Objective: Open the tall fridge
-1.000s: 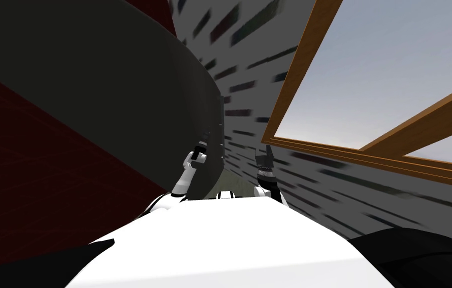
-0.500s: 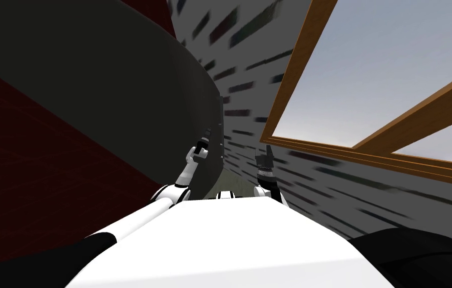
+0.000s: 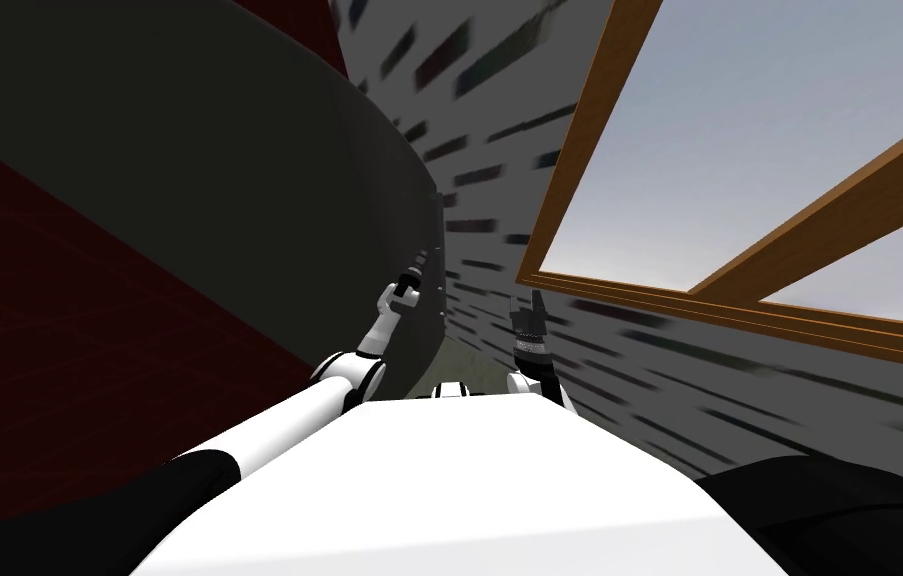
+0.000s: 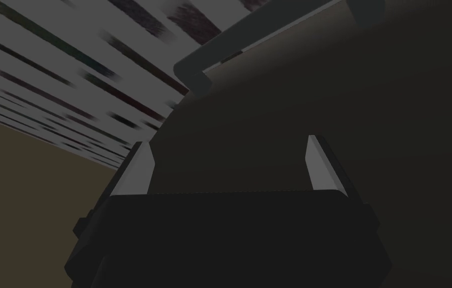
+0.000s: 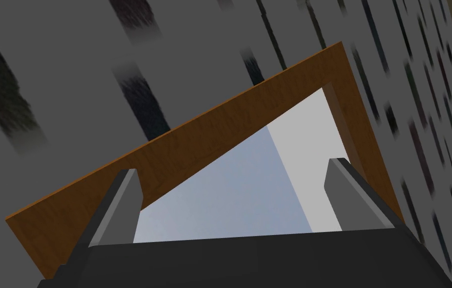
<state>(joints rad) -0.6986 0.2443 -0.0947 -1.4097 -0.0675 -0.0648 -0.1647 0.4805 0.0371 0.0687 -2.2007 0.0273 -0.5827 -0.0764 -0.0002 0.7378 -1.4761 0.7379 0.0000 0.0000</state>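
— While the left end effector (image 4: 230,162) hangs before the tall fridge (image 3: 189,150), which step do we log?
— Approach to grasp. Fingers (image 4: 142,165) are released and spread wide, with nothing between them. They point at the dark door face. The handle (image 4: 270,34), a dark grey bar standing off the door, lies beyond the fingertips, near but apart. No contact seen.
— Position of the fridge?
— Head view: a dark bulk close in on my left, with a dark red wall (image 3: 39,330) behind it. The left arm reaches up to its near edge, beside the grey wall with dark dashes (image 3: 499,200).
— Right side?
— Right end effector (image 3: 536,308) is held up to the right of that edge, apart from the fridge. Fingers parted, empty. Idle, by my reading.
— Next move?
— Judgement only: advance the left hand along the door until the bar sits between the fingers. The bar runs nearly along the line joining the two fingers, so a wrist roll is likely needed first. Then clench and pull in an arc about the hinge.
— Contents?
— Door reads as closed: no gap and no interior on show. Whatever is inside is hidden, so nothing is entered.
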